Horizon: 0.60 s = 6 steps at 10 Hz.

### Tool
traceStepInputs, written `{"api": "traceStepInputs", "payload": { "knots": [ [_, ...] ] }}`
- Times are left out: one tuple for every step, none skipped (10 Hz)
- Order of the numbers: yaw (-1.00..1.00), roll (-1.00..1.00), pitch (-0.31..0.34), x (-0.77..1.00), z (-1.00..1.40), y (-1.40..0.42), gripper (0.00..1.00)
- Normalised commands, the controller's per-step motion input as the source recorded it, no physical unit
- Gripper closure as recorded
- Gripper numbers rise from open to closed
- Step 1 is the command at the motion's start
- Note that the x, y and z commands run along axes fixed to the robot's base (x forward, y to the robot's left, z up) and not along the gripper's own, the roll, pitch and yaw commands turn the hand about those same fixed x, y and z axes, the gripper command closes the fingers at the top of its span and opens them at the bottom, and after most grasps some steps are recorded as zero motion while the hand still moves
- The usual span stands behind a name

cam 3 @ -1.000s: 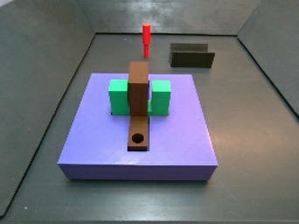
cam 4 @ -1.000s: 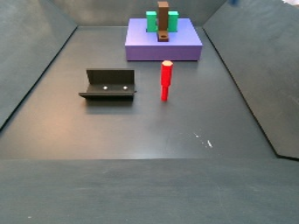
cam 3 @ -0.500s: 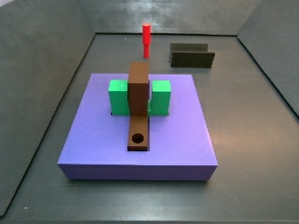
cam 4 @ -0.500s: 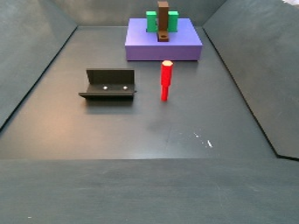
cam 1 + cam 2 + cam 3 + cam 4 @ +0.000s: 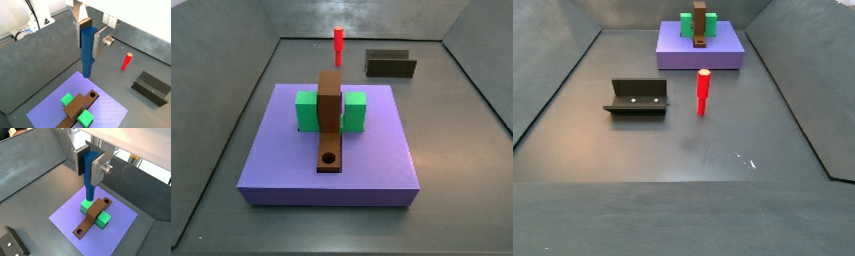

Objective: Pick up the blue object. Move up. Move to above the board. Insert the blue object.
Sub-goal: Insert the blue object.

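1. One risk you face is on the left: the gripper (image 5: 92, 40) pinches the blue object (image 5: 87, 52) high above the purple slab (image 5: 107, 111), so the peg can tilt.
2. You then can miss the hole (image 5: 91, 93) in the board (image 5: 79, 107).
3. On the right, keep away from the red peg (image 5: 125, 61).

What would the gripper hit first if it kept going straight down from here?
Probably the purple slab or the board: the gripper holds the blue peg tip-down above them; depth is unclear, and neither side view shows the gripper.
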Motion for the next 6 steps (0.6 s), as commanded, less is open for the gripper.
{"api": "traceStepInputs", "payload": {
  "knots": [
    [0.0,-0.01,-0.014,-0.05,-0.22,-0.22,1.0],
    [0.03,0.02,-0.099,-0.29,-0.45,-0.78,1.0],
    [0.11,0.07,-0.103,-0.2,-0.48,-1.0,1.0],
    [0.07,0.03,-0.096,-0.06,-0.45,-1.0,1.0],
    [-0.01,-0.03,-0.011,0.18,-0.42,-0.86,1.0],
    [-0.23,-0.05,0.0,0.24,-0.49,-0.65,1.0]
  ]
}}
